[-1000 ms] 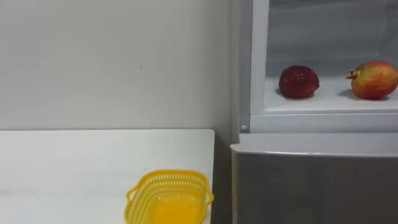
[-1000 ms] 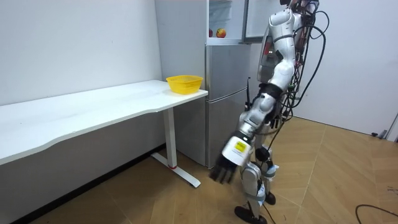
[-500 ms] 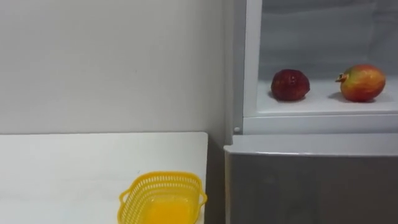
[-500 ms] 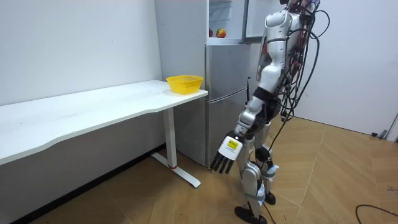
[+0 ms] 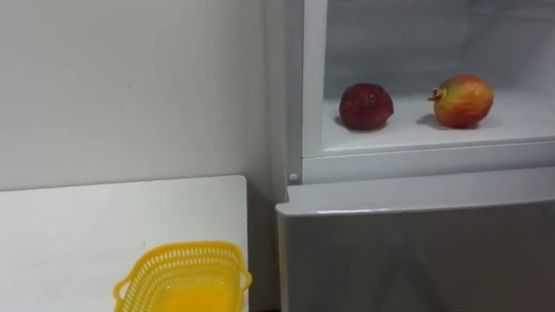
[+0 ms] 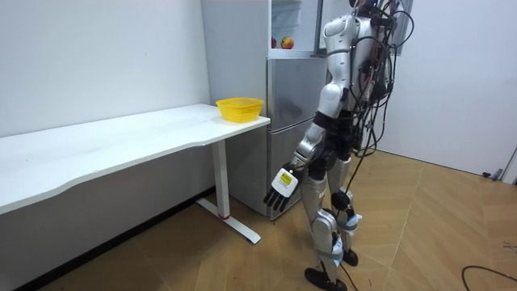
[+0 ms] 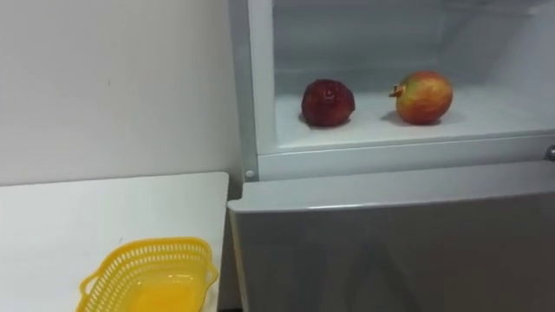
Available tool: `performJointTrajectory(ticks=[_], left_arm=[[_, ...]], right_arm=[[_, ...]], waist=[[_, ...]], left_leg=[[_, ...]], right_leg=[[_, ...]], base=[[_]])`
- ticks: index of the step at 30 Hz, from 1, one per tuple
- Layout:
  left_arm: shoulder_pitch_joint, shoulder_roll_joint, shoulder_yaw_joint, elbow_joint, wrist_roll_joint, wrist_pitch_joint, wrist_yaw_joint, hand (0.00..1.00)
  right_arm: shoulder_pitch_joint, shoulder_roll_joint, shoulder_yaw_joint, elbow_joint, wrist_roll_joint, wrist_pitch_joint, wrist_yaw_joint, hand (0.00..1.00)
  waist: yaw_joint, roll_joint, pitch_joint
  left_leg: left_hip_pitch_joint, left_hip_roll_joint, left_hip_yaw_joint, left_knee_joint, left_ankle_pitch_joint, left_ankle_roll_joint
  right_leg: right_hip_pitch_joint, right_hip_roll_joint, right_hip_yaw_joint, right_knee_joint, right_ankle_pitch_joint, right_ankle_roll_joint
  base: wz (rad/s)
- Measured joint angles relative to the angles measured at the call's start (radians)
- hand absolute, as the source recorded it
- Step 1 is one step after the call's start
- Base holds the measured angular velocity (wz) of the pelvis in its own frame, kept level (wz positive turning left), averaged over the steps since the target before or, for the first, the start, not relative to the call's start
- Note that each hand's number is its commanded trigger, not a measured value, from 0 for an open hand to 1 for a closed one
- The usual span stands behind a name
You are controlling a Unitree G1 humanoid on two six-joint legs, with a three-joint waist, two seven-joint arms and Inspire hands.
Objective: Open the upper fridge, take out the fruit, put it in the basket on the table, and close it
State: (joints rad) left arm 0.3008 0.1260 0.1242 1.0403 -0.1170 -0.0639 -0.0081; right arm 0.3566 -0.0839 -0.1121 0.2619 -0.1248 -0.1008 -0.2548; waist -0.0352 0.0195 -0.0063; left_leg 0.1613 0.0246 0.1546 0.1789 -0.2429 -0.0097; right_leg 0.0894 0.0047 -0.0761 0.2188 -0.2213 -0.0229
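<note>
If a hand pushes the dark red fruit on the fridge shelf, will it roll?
Probably yes: the dark red fruit looks round and sits loose on the smooth white shelf. It looks solid, so likely stiff to grip.

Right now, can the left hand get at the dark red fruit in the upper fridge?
Likely not yet: the left hand hangs open at thigh height, well below the dark red fruit, though nothing blocks the upper fridge.

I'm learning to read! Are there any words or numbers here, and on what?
No text here can be read.
No print shows on the fridge, dark red fruit, red-yellow fruit or yellow basket.
The tag on the left hand, in the room view: too small to read.
</note>
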Motion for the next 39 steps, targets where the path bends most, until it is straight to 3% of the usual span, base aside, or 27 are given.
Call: performJointTrajectory(ticks=[2,6,8,10,14,21,27,30,39], left_arm=[[0.008,0.0,-0.015,0.003,0.002,-0.018,-0.001,0.0],[0.007,0.008,-0.021,0.044,0.001,-0.055,-0.008,0.0],[0.006,0.019,-0.024,0.079,0.002,-0.07,-0.023,0.0],[0.002,0.022,-0.029,0.085,0.001,-0.072,-0.026,0.0],[-0.007,0.024,-0.032,0.103,0.015,-0.087,-0.041,0.0],[-0.027,0.036,-0.05,0.174,0.043,-0.097,-0.047,0.0],[-0.053,0.042,-0.05,0.2,0.044,-0.096,-0.051,0.0],[-0.053,0.049,-0.049,0.2,0.046,-0.096,-0.053,0.0],[-0.052,0.063,-0.047,0.199,0.125,-0.066,-0.062,0.0]], right_arm=[[0.012,0.0,0.003,-0.107,-0.005,-0.025,-0.033,0.0],[0.021,0.0,0.015,-0.316,-0.007,-0.04,-0.055,0.0],[0.017,-0.003,0.011,-0.412,-0.013,-0.1,-0.078,0.0],[0.017,-0.007,0.013,-0.456,-0.031,-0.127,-0.103,0.0],[0.011,-0.025,0.022,-0.547,-0.06,-0.133,-0.136,0.0],[-0.053,-0.043,0.068,-0.626,-0.173,-0.185,-0.211,0.0],[-0.13,-0.053,0.091,-0.639,-0.155,-0.19,-0.213,0.0],[-0.156,-0.059,0.091,-0.645,-0.158,-0.19,-0.211,0.0],[-0.266,-0.13,0.088,-0.657,-0.135,-0.19,-0.187,0.0]], waist=[[-0.009,0.006,0.0038],[-0.005,0.017,0.0042],[-0.012,0.014,0.0046],[-0.009,0.011,0.0043],[0.013,0.008,0.0011],[0.031,0.007,0.0023],[0.07,-0.001,0.0026],[0.071,-0.009,0.0028],[0.078,-0.038,0.0086]], left_leg=[[-0.004,0.0,0.013,-0.006,0.0,0.0],[-0.012,0.002,0.04,-0.011,0.0,0.0],[-0.009,0.002,0.04,-0.011,0.0,0.0],[-0.01,0.002,0.04,-0.011,0.0,0.0],[-0.019,0.003,0.04,-0.011,0.0,0.0],[-0.027,0.007,0.037,-0.011,0.0,0.0],[-0.027,0.008,0.028,-0.011,0.0,0.0],[-0.029,0.008,0.016,-0.011,0.0,0.0],[-0.027,0.01,-0.027,-0.011,0.0,0.0]], right_leg=[[-0.009,0.002,0.01,0.002,0.0,0.0],[-0.038,0.01,0.048,0.021,0.0,0.0],[-0.038,0.011,0.05,0.017,0.001,0.0],[-0.038,0.012,0.055,0.005,0.001,0.001],[-0.049,0.013,0.054,0.007,0.004,0.002],[-0.049,0.017,0.046,0.019,0.008,-0.003],[-0.045,0.017,0.038,0.018,0.011,-0.004],[-0.037,0.015,0.022,0.005,0.012,-0.004],[-0.011,0.016,-0.012,-0.018,0.018,-0.005]], base=[[-0.13],[-0.26],[-0.02],[0.0],[0.0],[0.0],[0.02],[0.2],[0.11]])
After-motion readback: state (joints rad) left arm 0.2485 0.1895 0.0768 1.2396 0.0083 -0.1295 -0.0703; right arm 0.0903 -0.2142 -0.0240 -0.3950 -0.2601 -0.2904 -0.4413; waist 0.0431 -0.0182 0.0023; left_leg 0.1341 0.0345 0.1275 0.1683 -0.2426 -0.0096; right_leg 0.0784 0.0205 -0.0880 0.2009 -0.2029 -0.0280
